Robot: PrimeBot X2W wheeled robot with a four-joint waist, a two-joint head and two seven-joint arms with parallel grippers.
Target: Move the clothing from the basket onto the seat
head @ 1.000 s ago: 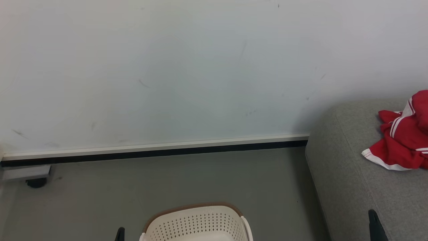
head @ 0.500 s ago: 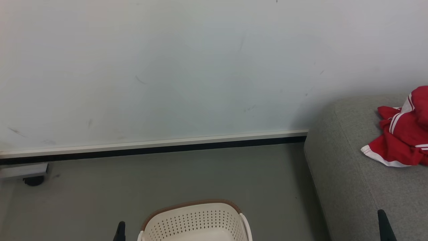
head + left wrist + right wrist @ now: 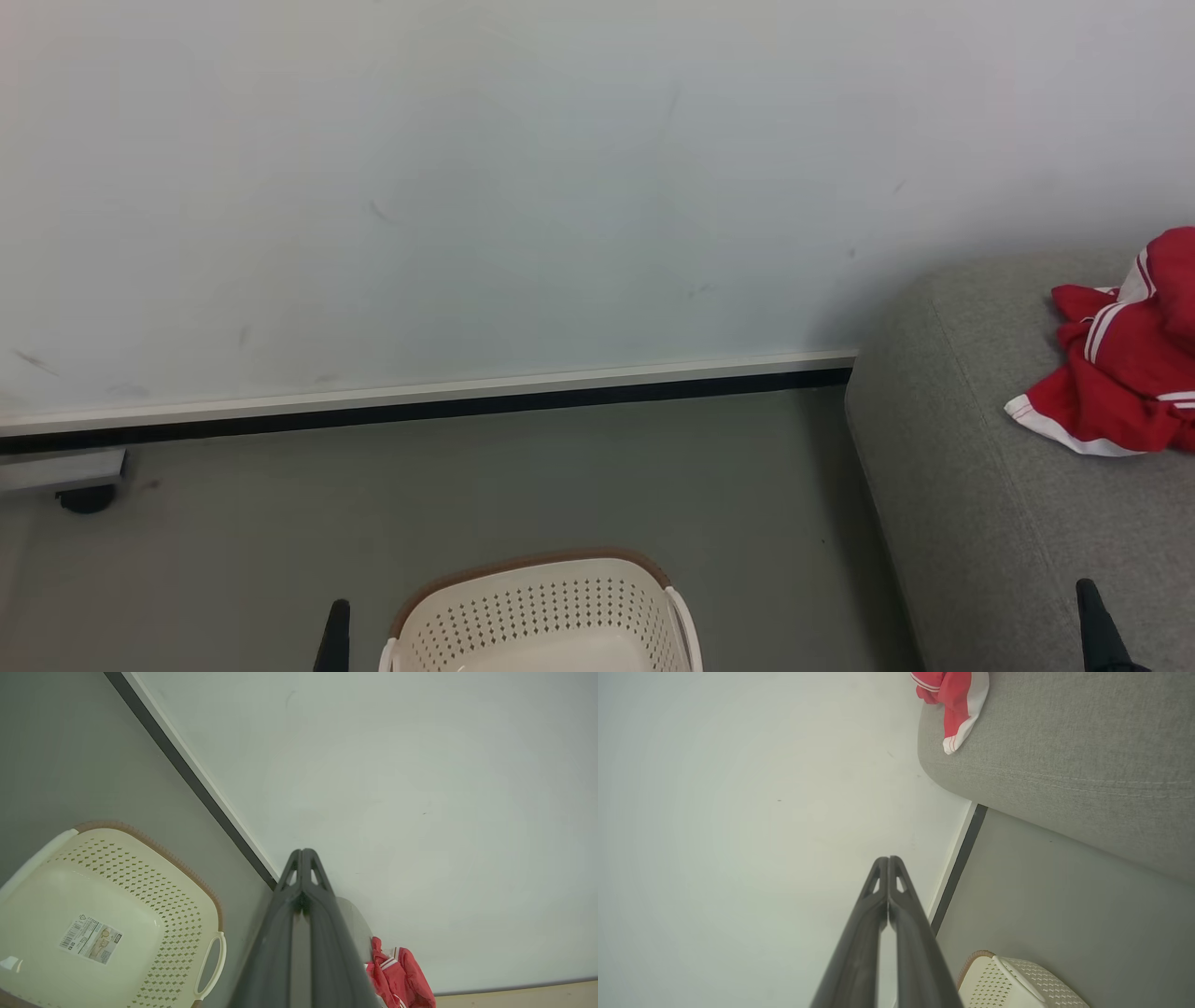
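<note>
Head camera has tipped since a second ago: the black-and-white skirting board (image 3: 429, 406) rides higher in frame. More of the pale cream plastic laundry basket (image 3: 532, 607), with perforated sides and a brown rim, shows at 6 o'clock (the camera's shift, not the things'). The right gripper (image 3: 1097, 625) has edged toward the frame's right side, at 4 o'clock, seen against the large light grey fabric-upholstered seat (image 3: 980, 485). The left gripper (image 3: 334, 639) is at 7 o'clock, just beside the basket's left wall, against the grey floor (image 3: 560, 476).

Fingers: in the left wrist view the two dark fingers are pressed together tip to tip, nothing between them. The right wrist view shows the same.

Basket contents: the left wrist view looks in on a smooth bottom with a paper label (image 3: 90, 939) stuck to it.

Bright red fabric clothing (image 3: 1111, 373) with white hems and thin white stripes lies bunched on the seat at 3 o'clock, near the pale wall (image 3: 560, 187) and well apart from the basket.
</note>
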